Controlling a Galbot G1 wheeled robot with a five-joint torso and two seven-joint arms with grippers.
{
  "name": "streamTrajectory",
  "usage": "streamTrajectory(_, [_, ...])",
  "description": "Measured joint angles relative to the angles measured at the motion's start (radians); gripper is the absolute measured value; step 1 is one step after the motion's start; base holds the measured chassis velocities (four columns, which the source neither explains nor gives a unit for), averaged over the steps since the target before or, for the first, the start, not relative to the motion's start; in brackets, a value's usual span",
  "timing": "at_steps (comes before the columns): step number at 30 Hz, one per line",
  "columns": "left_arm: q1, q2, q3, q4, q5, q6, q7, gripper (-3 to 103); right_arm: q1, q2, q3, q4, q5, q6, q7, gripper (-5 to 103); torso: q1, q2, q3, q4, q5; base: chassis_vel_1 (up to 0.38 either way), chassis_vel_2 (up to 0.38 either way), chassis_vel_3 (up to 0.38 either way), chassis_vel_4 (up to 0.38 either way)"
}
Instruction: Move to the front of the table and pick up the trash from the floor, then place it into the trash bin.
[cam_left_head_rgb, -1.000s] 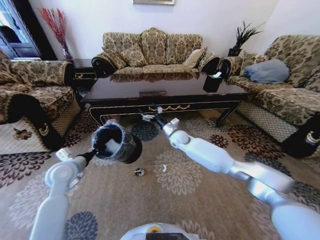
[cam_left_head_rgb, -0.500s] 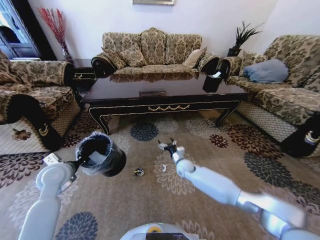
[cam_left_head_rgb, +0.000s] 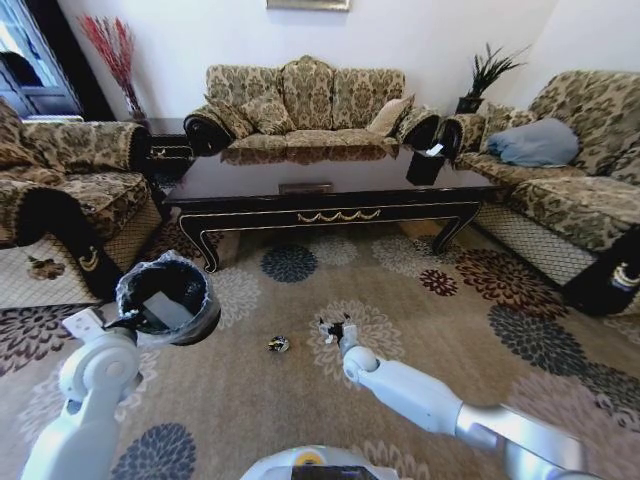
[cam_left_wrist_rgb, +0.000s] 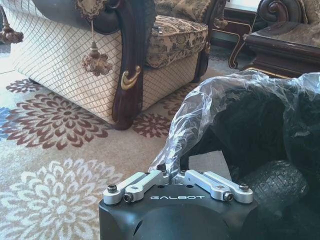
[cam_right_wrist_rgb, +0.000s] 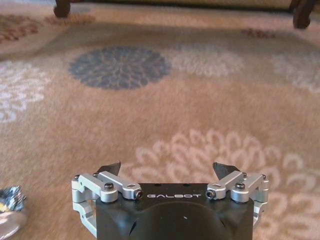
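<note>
The trash bin (cam_left_head_rgb: 165, 300), a small black bucket with a clear bag liner, hangs tilted at the left, and my left gripper (cam_left_head_rgb: 122, 325) is shut on its rim. In the left wrist view the fingers (cam_left_wrist_rgb: 150, 181) pinch the liner and rim of the bin (cam_left_wrist_rgb: 260, 125), with a pale paper piece (cam_left_wrist_rgb: 207, 162) inside. My right gripper (cam_left_head_rgb: 330, 328) is low over the carpet, open with nothing between its fingers (cam_right_wrist_rgb: 112, 169). A small dark shiny wad of trash (cam_left_head_rgb: 278, 344) lies on the floor just left of it, also seen as the wad (cam_right_wrist_rgb: 11, 196). The dark table (cam_left_head_rgb: 340, 213) stands beyond.
Patterned sofas ring the carpet: one behind the table (cam_left_head_rgb: 305, 100), one on the left (cam_left_head_rgb: 70, 190) and one on the right (cam_left_head_rgb: 570, 170). A black tissue box (cam_left_head_rgb: 427, 165) stands on the table's right end. Open carpet lies between me and the table.
My right arm has swung back from the table's front and dropped to the carpet near the wad. My left arm has carried the bin leftward and slightly higher.
</note>
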Motion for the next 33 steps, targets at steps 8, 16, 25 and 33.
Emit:
streamTrajectory(8, [-0.010, 0.014, -0.003, 0.007, -0.022, 0.019, -0.019, 2, 0.001, 0.084, -0.069, -0.115, -0.055, 0.014, -0.033, 100, 0.000, 0.000, 0.000, 0.0001, 0.0001, 0.000, 0.000, 0.000, 0.000])
streamTrajectory(16, [-0.001, 0.029, -0.028, 0.010, -0.028, 0.022, -0.017, 2, -0.002, 0.162, -0.076, -0.211, 0.020, 0.041, -0.045, 100, 0.000, 0.000, 0.000, 0.0004, 0.0002, 0.000, 0.000, 0.000, 0.000])
streamTrajectory(25, [0.019, 0.032, -0.048, 0.002, -0.033, 0.023, -0.011, 2, -0.005, 0.196, -0.019, -0.269, 0.039, 0.049, -0.049, 100, 0.000, 0.000, 0.000, 0.0001, 0.0001, 0.000, 0.000, 0.000, 0.000])
streamTrajectory(33, [0.019, 0.036, -0.047, -0.002, -0.034, 0.023, -0.010, 2, -0.012, 0.201, 0.035, -0.303, 0.037, 0.045, -0.035, 100, 0.000, 0.000, 0.000, 0.0000, 0.0002, 0.000, 0.000, 0.000, 0.000])
